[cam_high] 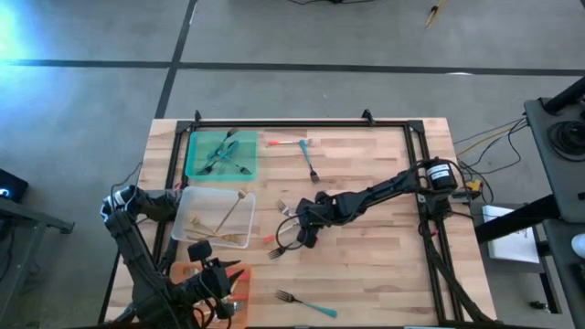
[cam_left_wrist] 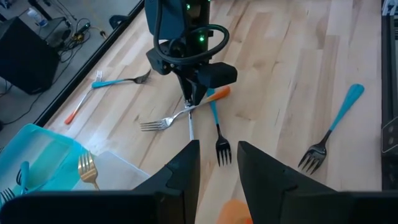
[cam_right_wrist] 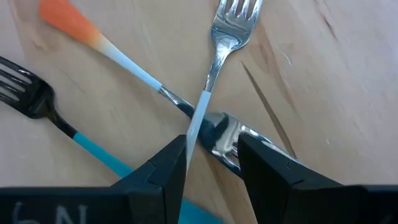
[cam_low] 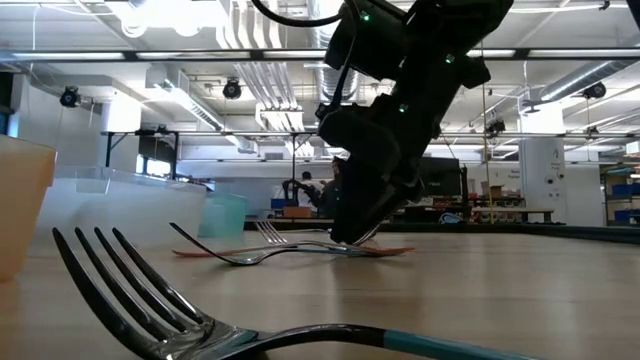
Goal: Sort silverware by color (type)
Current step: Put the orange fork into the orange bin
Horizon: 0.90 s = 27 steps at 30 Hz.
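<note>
**Three crossed forks under the right gripper: which one will the fingers catch?**

Three forks lie in a loose stack near the middle of the table (cam_high: 384, 274). They are two coral-handled forks and a teal-handled fork (cam_right_wrist: 93, 149).

The right gripper (cam_right_wrist: 212, 146) is down at table level, directly over the point where they cross. Its fingers are spread with nothing clamped. Between them sit the pale part of one coral fork's handle and the shiny neck of the other coral fork beneath it.

The upper coral fork's long axis runs roughly square to the line along which the fingers would close, so it is well placed for a pinch. Its handle lies close against one finger rather than centred in the gap. The lower coral fork cuts through the same gap on a diagonal. The teal fork's head lies off to one side, but its handle runs under one finger and into the gap.

Judgement: closing here is likely to take two forks of the same colour at once. A small shift along the upper coral fork's handle, away from the crossing, should isolate one fork.

The left gripper (cam_high: 215, 279) waits above the orange tray (cam_high: 183, 272) at the near left, fingers parted and empty. It is well apart from the stack, so the right arm is plainly the nearer one.

Elsewhere:
- The green tray (cam_high: 194, 169) holds teal forks.
- The clear tray (cam_high: 187, 212) holds gold ones.
- Single forks lie loose toward the far edge and the near edge.
</note>
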Available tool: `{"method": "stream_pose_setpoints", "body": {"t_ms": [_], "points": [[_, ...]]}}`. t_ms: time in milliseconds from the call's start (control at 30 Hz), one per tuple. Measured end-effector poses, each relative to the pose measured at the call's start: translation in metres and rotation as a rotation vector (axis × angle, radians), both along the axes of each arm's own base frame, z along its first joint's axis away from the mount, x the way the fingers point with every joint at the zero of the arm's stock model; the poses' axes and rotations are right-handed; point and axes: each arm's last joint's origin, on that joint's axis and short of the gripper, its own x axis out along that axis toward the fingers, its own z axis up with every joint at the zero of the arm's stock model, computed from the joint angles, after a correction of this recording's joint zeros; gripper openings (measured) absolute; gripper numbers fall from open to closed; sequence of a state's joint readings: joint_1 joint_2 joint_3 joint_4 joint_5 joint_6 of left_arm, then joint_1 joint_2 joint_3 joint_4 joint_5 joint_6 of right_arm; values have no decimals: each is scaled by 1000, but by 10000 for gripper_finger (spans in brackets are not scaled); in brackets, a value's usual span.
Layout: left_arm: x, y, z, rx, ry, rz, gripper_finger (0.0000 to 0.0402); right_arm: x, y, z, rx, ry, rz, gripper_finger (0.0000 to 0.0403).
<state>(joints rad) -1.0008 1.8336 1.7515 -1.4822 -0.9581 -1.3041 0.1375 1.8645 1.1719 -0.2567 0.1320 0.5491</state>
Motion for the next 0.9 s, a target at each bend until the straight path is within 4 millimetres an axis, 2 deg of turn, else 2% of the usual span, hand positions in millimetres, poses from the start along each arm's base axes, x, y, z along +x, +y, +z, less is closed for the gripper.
{"method": "stream_pose_setpoints", "body": {"t_ms": [367, 633, 900], "points": [[-2, -1, 0, -1, 0, -8, 91, 11, 1, 16, -72, -59, 18, 129], [-5, -3, 0, -2, -1, -17, 91, 12, -1, 16, -139, -62, -8, 130], [-5, -3, 0, -7, -4, -13, 91, 12, 0, 16, -129, -73, -24, 130]]}}
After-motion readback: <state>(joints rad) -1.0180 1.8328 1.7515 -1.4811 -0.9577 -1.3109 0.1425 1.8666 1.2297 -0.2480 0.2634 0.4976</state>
